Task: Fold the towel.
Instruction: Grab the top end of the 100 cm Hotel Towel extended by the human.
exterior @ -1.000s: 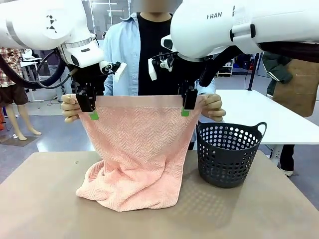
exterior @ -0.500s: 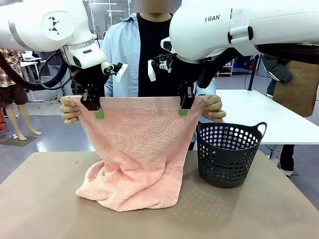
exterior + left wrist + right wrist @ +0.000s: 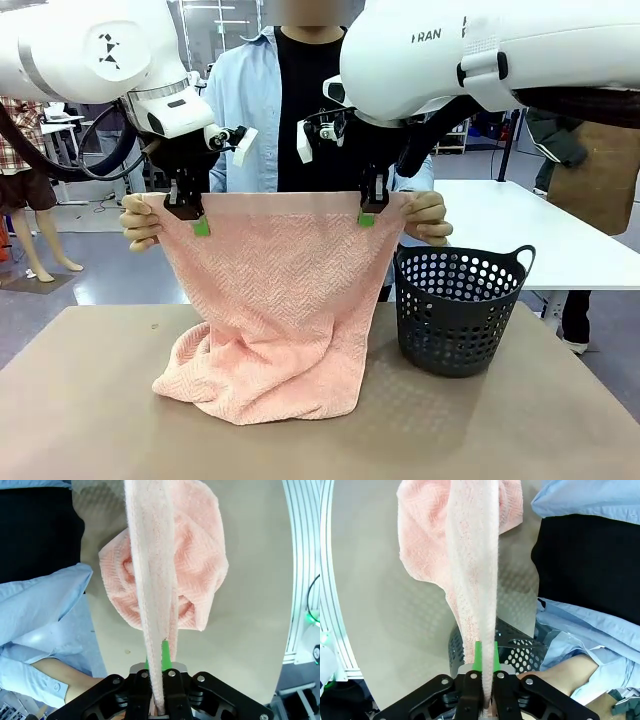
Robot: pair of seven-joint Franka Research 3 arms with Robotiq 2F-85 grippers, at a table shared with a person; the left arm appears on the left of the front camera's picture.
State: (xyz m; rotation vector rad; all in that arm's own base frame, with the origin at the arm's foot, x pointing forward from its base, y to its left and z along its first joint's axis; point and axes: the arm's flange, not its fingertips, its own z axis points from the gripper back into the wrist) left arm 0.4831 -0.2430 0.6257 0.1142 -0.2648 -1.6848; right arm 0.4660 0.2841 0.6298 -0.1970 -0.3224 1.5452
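Observation:
The salmon-pink towel (image 3: 275, 290) hangs spread out above the table, its lower part bunched on the tabletop. My left gripper (image 3: 199, 225) is shut on the towel's top edge near its left corner, and my right gripper (image 3: 367, 217) is shut on the top edge near the right corner. A person's hands (image 3: 140, 218) (image 3: 428, 215) hold the two top corners just outside my grippers. In the left wrist view the towel (image 3: 150, 595) runs edge-on between the green pads (image 3: 164, 652). The right wrist view has the towel (image 3: 472, 575) clamped between green pads (image 3: 478, 656).
A dark perforated plastic basket (image 3: 460, 308) stands on the table right of the towel, close to its hanging edge. The person stands at the far side behind the towel. The tan tabletop (image 3: 520, 420) lies in front.
Both grippers closed on the towel's top edge; the left one shifted a little right. The towel and the person's hands stayed nearly still.

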